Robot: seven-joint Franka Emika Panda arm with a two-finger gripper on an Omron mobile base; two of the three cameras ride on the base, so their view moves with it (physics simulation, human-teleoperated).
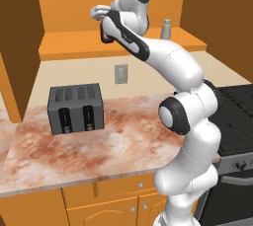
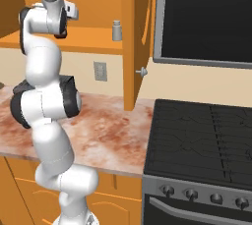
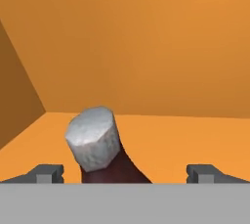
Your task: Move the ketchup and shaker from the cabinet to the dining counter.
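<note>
Inside the orange cabinet my gripper stands open, one fingertip on each side of the ketchup. The ketchup is a dark reddish bottle with a pale grey cap, standing on the shelf close in front of the hand and a little left of centre. Neither finger touches it. In the base views the hand reaches into the cabinet over the shelf. The shaker, small and light grey, stands on the same shelf to the right of the hand. The dining counter is out of view.
A grey toaster sits on the marble worktop below the cabinet. An open cabinet door with a silver knob hangs right of the shaker. A black stove lies to the right, with a dark microwave above it.
</note>
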